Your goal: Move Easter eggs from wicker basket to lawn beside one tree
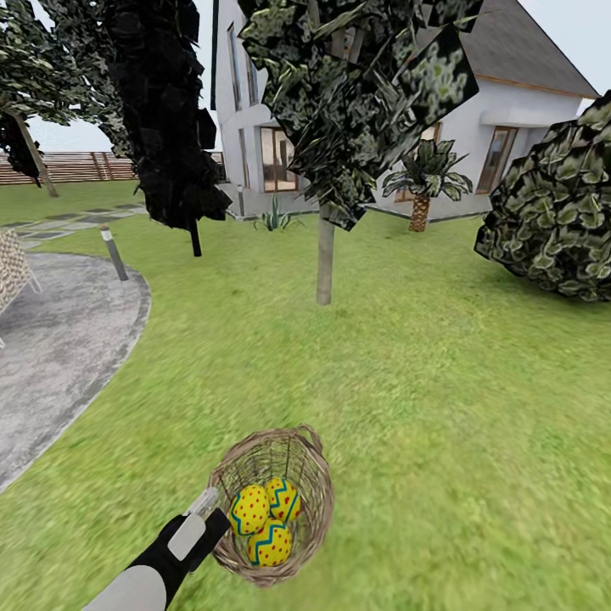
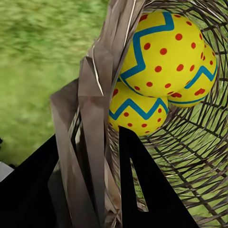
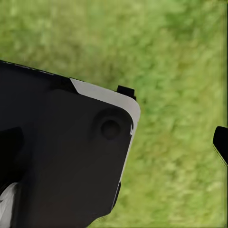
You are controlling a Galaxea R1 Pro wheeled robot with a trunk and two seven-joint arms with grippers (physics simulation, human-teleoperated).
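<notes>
The wicker basket (image 1: 314,475) hangs tilted low over the lawn (image 1: 467,407) close in front of me. Three yellow Easter eggs lie in it: one (image 1: 249,509) on the left, one (image 1: 283,498) beside it and one (image 1: 270,543) nearest me. My left gripper (image 1: 208,501) is shut on the basket's left rim. In the left wrist view its black fingers (image 2: 142,190) clamp the woven rim (image 2: 92,95), with the eggs (image 2: 161,52) piled just beyond. The pale-trunked tree (image 1: 324,263) stands a few metres ahead on the grass.
A grey patio (image 1: 51,356) curves along the left, with a bollard lamp (image 1: 113,253) and a woven bench (image 1: 8,263). A black-trunked tree (image 1: 170,127) stands back left, a leafy bush (image 1: 560,212) right, a palm (image 1: 420,182) and white house (image 1: 526,119) behind.
</notes>
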